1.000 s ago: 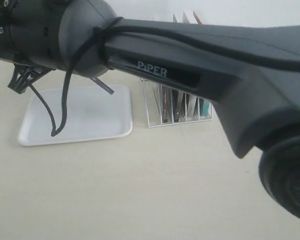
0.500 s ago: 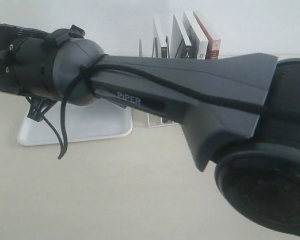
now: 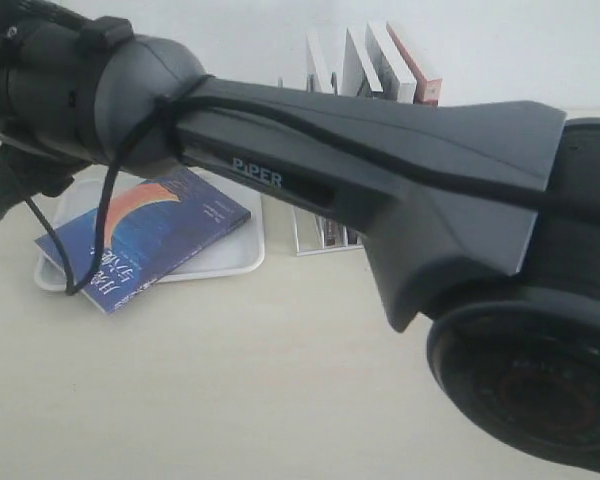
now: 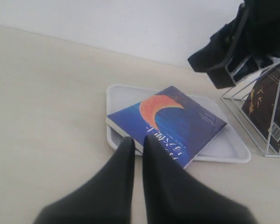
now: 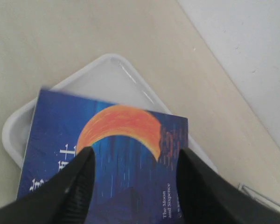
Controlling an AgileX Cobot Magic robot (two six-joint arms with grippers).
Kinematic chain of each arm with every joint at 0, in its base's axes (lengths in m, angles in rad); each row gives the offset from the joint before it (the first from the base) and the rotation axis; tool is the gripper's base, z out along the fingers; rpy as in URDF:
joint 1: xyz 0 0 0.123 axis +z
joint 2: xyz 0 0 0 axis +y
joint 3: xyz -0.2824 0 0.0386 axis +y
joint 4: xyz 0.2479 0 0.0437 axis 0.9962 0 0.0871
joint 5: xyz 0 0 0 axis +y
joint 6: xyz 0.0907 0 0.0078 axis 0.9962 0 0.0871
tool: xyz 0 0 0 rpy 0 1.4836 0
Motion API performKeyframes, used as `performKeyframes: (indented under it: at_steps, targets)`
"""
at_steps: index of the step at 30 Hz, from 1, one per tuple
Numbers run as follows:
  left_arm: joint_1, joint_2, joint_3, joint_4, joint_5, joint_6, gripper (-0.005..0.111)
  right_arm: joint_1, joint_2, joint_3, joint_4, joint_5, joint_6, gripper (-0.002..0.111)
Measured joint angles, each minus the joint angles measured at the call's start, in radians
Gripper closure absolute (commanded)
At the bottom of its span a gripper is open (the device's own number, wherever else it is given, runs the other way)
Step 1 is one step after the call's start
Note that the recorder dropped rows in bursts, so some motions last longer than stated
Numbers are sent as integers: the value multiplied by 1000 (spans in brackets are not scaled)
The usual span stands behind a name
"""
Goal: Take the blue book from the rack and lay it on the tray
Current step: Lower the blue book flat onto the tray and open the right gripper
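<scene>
The change is at the tray in the left middle of the exterior view: half a second ago its white floor showed bare under the right arm, and now the blue book lies on it, cover up, orange crescent toward the frame's top. That suggests the carry is over and the book has been let go. In the right wrist view the right gripper hangs over the cover with its two fingers spread wide, clamping nothing, the book flat beneath them. The left gripper, at the bottom middle of its own view, has its fingers drawn almost together with only a slim gap and nothing between them, pointing at the book's near edge. The book sits askew: it crosses the tray on a diagonal, and its lower-left corner in the exterior view juts past the rim over the beige table, so it seems to rest partly on the rim, not squarely inside. The task looks all but done; at most a nudge to square it remains. The rack, just right of the tray and mostly hidden behind the arm, holds the other books, upright in its slots at upper centre.
</scene>
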Motion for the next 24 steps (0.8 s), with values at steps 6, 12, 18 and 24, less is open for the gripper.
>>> performKeyframes:
  at_steps: [6,12,18,24]
  targets:
    - [0,0,0,0,0,0,101,0,0,-111,8,83,6,100]
    - [0,0,0,0,0,0,101,0,4,-235,10,278,19,108]
    - [0,0,0,0,0,0,101,0,4,-277,10,338,20,108]
    - [0,0,0,0,0,0,101,0,4,-277,10,344,22,108]
